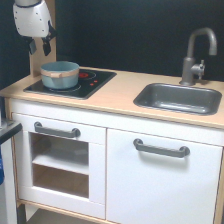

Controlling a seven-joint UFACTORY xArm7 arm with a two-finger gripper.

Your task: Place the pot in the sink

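The teal-blue pot (60, 74) with a tan rim band stands upright on the black hob (95, 81) at the exterior view's left. The dark grey sink (178, 98) is set in the wooden counter at the exterior view's right and holds nothing. My gripper (39, 46) hangs from the white arm at the top left, above and a little left of the pot, apart from it. Its two dark fingers point down with a gap between them and hold nothing.
A grey faucet (195, 52) stands behind the sink. A tall wooden side panel (36, 62) rises at the counter's left rear, close behind my gripper. White cabinet doors with grey handles (161, 148) are below the counter.
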